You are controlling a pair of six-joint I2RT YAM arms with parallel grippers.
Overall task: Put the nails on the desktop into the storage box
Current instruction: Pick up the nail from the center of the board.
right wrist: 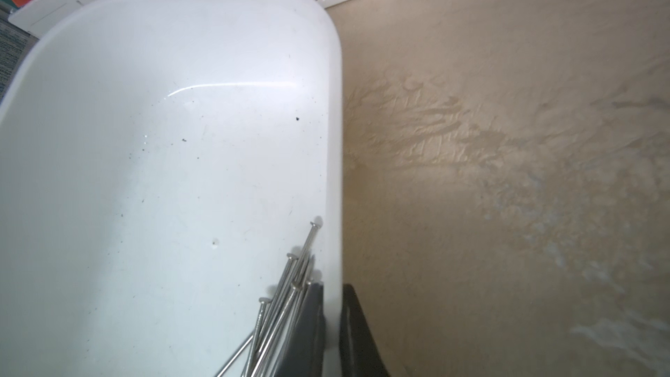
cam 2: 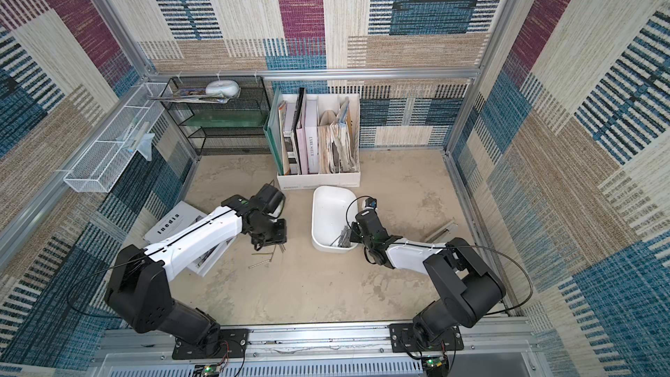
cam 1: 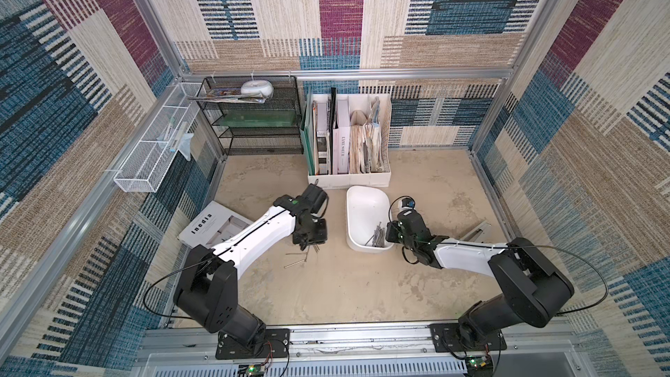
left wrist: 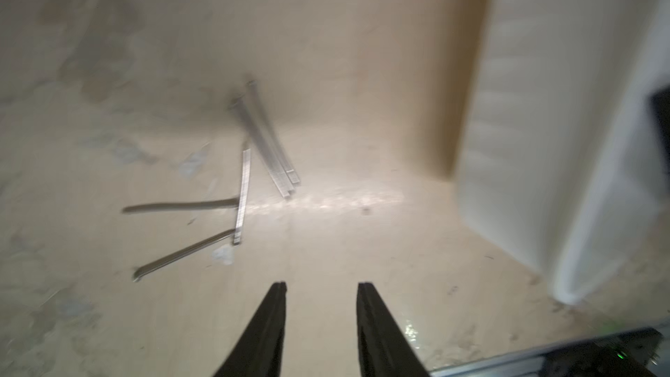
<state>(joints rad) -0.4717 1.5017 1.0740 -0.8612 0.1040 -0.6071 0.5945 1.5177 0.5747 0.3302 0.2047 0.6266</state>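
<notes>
**A:** Starting big: beige mottled desktop (cam 1: 344,284) with pale patches, boxed in by striped woven panels. Anything readable anywhere?

**B:** Two bits. Far left corner: black mesh shelf (cam 1: 261,139), no lettering legible. Right beside it, a white divided file holder (cam 1: 350,177) stuffed with folders. On one white spine (cam 1: 342,152), something like "L'AME SŒUR". Tiny, so not swearing to it. Up on the left wall, a white wire basket (cam 1: 145,165). Then a white book (cam 1: 206,224) lying flat at the left, partly under the left arm, with "Inedia" in black across the cover. Easy to read in both top views.

**A:** And the storage box?

**B:** Mid-desk, just near of the file holder, a bit right of centre: storage box (cam 1: 366,208), plain white, rounded corners, no label. Pinched by the right gripper (right wrist: 331,285) on its right wall at the near end, one finger inside, one outside, clamped tight on the plastic.

**A:** Left gripper?

**B:** left gripper (left wrist: 321,284) parted a modest way, nothing between the fingers, hanging left of the box right by the loose nails (left wrist: 253,165).

**A:** Nail count?

**B:** Boxed nails (right wrist: 286,302): a bunch in the near right corner, right beside the inner finger. Loose ones: roughly half a dozen on the desktop left of the box, about three lying together, the rest splayed. Too blurry for an exact count.
</notes>
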